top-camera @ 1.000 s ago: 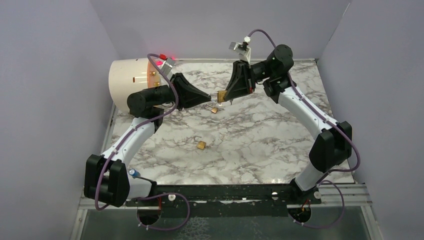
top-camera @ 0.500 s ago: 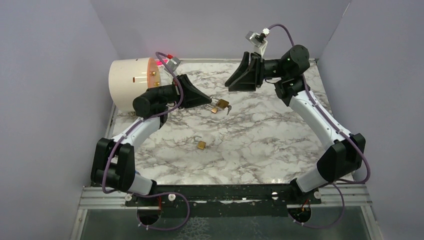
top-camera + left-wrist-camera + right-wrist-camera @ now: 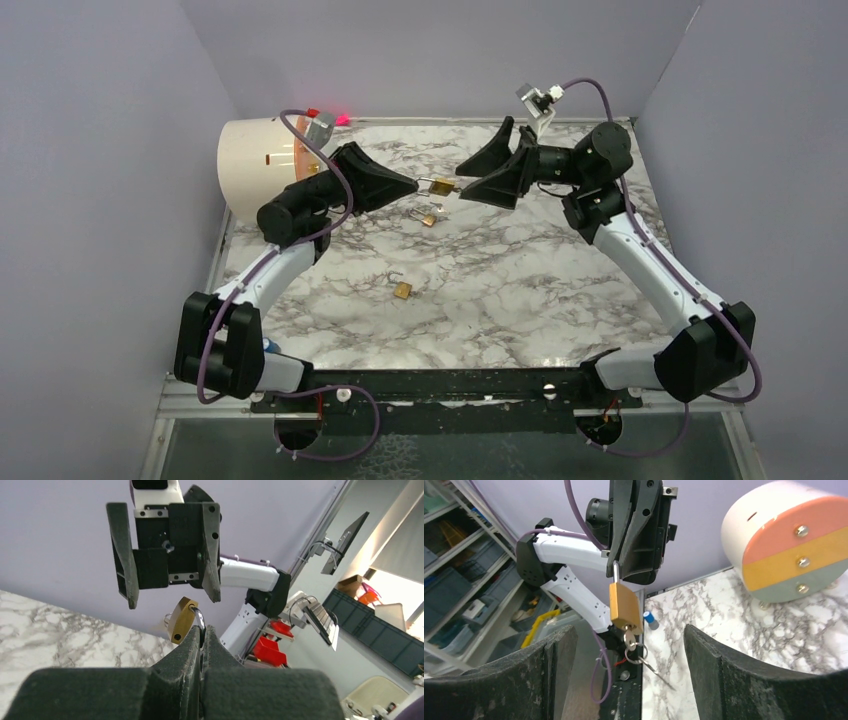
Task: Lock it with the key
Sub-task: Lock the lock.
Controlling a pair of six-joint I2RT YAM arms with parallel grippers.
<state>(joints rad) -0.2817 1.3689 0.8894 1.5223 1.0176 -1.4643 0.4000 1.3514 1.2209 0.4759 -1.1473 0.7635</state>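
Landmark: a white drum [image 3: 262, 165] lies on its side at the back left of the marble table [image 3: 520, 290], its striped end facing right.
Left arm [image 3: 270, 275]: the elbow is folded low, on the near side of the drum. The forearm climbs toward the drum's striped end, and the wrist turns right so the fingers point away from the drum.
Left gripper [image 3: 410, 184]: its jaws are pressed together, pinching the shackle [image 3: 615, 572] of the held padlock.
Held padlock [image 3: 440, 186]: brass, in the air just right of the drum and off the table. In the right wrist view it hangs body-down from the left fingers. Whether its shackle is latched cannot be told.
Key [image 3: 629, 639]: it sits in the keyhole at the padlock's lower end, with a key ring [image 3: 638, 647] and a second key dangling below.
Right arm [image 3: 650, 255]: the elbow is far out to the right of the drum. The forearm stretches back and left, with the wrist level and aimed at the drum.
Right gripper [image 3: 465, 182]: its jaws are spread wide, one finger on each side of the held padlock's end, touching neither it nor the key.
Second padlock [image 3: 427, 217]: it lies on the table right of the drum, below the held one, with keys attached.
Third padlock [image 3: 401, 290]: it lies on the table further toward the near side than the drum, with its shackle raised.
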